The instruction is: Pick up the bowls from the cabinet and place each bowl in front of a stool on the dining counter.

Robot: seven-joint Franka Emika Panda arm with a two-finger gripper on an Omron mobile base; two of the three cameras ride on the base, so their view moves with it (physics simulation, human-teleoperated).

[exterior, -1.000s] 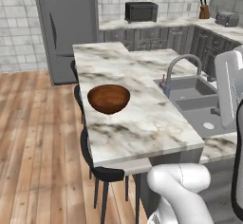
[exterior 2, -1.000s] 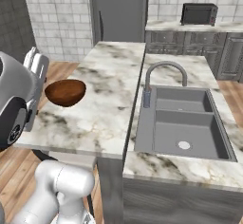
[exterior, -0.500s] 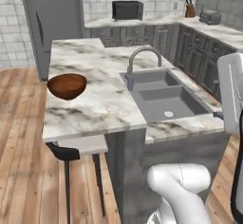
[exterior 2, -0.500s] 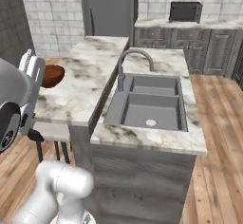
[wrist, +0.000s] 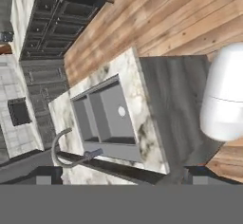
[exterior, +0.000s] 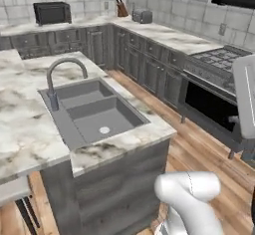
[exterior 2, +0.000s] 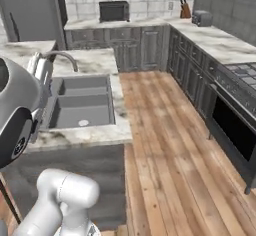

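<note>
As seen from the hand view, the end effector (wrist: 118, 180) stands fully open, holding nothing | dining worktop (exterior: 30, 129) near (marble top, dark grey base) | double sink (exterior: 92, 112) set in it, arched faucet (exterior: 60, 74) at its rim | microwave (exterior 2: 114, 11) on far wall-side worktop.

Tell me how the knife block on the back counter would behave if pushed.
The knife block looks taller than it is wide, so a push near its top would probably tip it. Pushed low, it may slide on the smooth marble counter. The handles sticking out of its top suggest loose knives that could slip out if it tilts.
</note>
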